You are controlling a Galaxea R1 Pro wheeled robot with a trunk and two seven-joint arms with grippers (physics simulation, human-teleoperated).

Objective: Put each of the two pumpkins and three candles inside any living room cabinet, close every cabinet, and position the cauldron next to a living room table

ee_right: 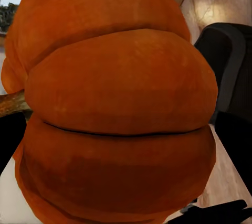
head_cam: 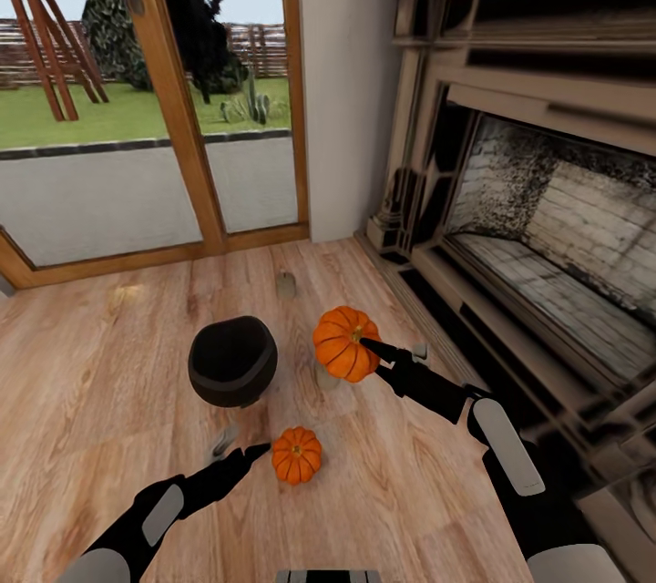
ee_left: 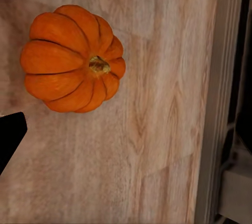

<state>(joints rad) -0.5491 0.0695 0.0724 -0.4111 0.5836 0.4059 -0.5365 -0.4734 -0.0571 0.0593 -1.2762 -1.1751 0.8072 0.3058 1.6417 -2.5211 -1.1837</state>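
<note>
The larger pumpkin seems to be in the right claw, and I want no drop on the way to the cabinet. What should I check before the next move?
1. Larger pumpkin in the right claw: ok, it appears lifted off the floor, close against the right wrist camera.
2. Firmness of that grip: cannot tell, the finger contact is hidden.
3. Left claw free: ok, it holds nothing and its tip is beside the small pumpkin.
4. Cauldron clear of the lifted pumpkin: ok, they stand apart.
5. Candle out of the way: ok, it stands beyond, nearer the glass door.
6. Cabinet open: cannot tell.
</note>
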